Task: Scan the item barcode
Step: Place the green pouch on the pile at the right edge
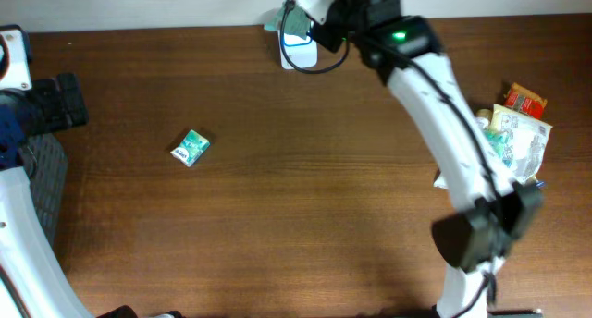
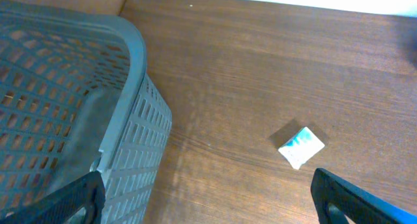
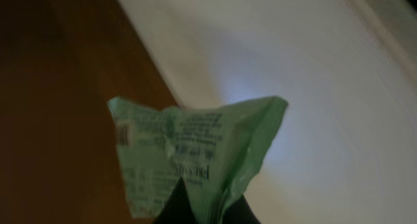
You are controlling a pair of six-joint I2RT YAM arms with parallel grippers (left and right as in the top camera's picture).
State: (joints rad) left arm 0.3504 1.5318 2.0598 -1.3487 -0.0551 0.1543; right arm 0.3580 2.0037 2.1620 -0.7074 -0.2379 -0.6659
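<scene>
**Green packet held up at the far edge**

The right jaws are clenched on a crumpled green packet (image 3: 195, 152), pinching its lower edge. They hold it above the far edge of the surface (image 1: 305, 189), just beside the white scanner (image 1: 298, 50). The left jaws are spread wide and grasp nothing, hanging by the grey basket (image 2: 78, 87). A small packet (image 1: 191, 148) lies mid-left, and a pile (image 1: 518, 124) of goods sits at the right.

Overhead and left wrist views are evenly lit, the right wrist view dim, its green packet (image 3: 195, 152) blurred
</scene>
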